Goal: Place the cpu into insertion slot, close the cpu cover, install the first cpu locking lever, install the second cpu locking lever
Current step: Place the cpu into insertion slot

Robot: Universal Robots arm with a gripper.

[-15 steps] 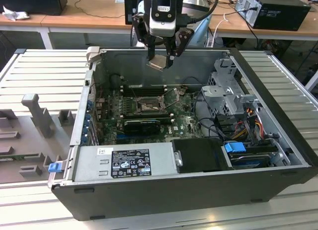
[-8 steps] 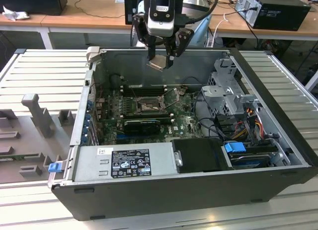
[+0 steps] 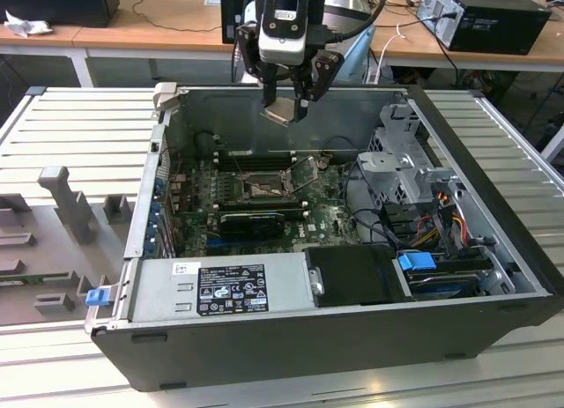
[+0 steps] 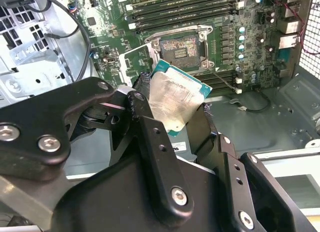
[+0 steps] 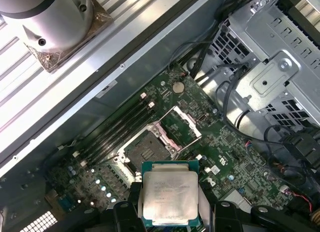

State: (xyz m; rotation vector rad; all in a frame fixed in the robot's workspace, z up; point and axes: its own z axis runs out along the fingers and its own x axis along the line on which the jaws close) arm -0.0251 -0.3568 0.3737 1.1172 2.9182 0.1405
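Observation:
My gripper (image 3: pixel 286 107) hangs above the open computer case, shut on the cpu (image 3: pixel 280 114). In both wrist views the cpu (image 4: pixel 172 99) (image 5: pixel 169 192) shows its silver-grey top with a green edge, pinched between the two black fingers (image 4: pixel 145 122). It is tilted and well clear of the board. Below it on the green motherboard (image 3: pixel 330 216) lies the insertion slot (image 3: pixel 262 189) (image 4: pixel 180 45) (image 5: pixel 146 150), uncovered, dark, with a metal rim. The cpu cover (image 4: pixel 136 61) (image 5: pixel 181 126) stands swung open beside the slot.
Long black memory slots (image 4: pixel 185 11) run beside the socket. A black memory module (image 3: pixel 251 221) lies in front of it. A grey power supply (image 3: pixel 220 285) fills the case's front, and a metal drive cage (image 3: pixel 405 161) with cables (image 3: pixel 445 216) takes the exterior view's right.

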